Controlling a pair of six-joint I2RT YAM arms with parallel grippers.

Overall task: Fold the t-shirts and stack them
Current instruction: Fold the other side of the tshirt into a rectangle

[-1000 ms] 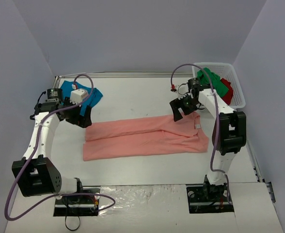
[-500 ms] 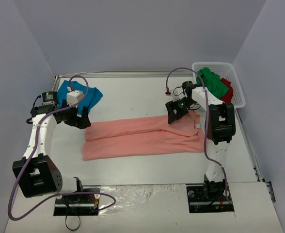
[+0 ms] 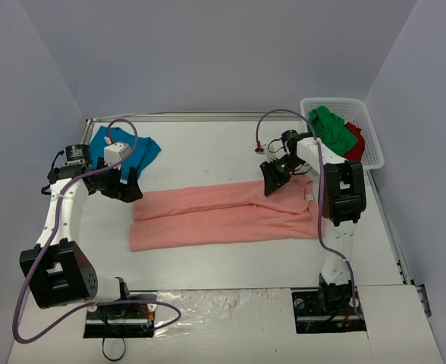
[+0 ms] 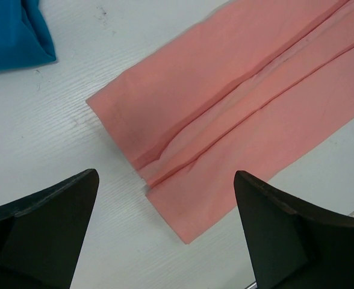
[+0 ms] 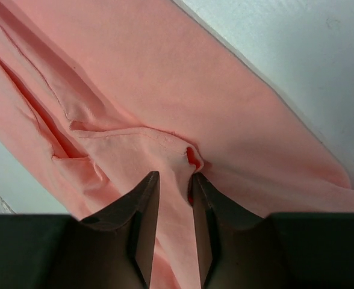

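A salmon-pink t-shirt (image 3: 223, 214) lies folded into a long band across the middle of the table. My right gripper (image 3: 273, 182) is down on its right end, near the upper edge. In the right wrist view its fingers (image 5: 145, 198) are nearly together, with a raised ridge of the pink cloth (image 5: 225, 102) pinched between them (image 5: 174, 176). My left gripper (image 3: 130, 187) hangs wide open above the shirt's left end (image 4: 243, 108) and holds nothing (image 4: 166, 176). A teal-blue t-shirt (image 3: 144, 151) lies folded at the back left (image 4: 11, 30).
A white mesh basket (image 3: 373, 148) at the back right holds a green t-shirt (image 3: 333, 129) and a red one (image 3: 355, 138). Grey walls close in the table on three sides. Purple cables loop over both arms.
My right gripper has moved a little left onto the pink shirt's right end, and its jaws have closed on a fold of cloth. The left gripper has shifted slightly and stays open.
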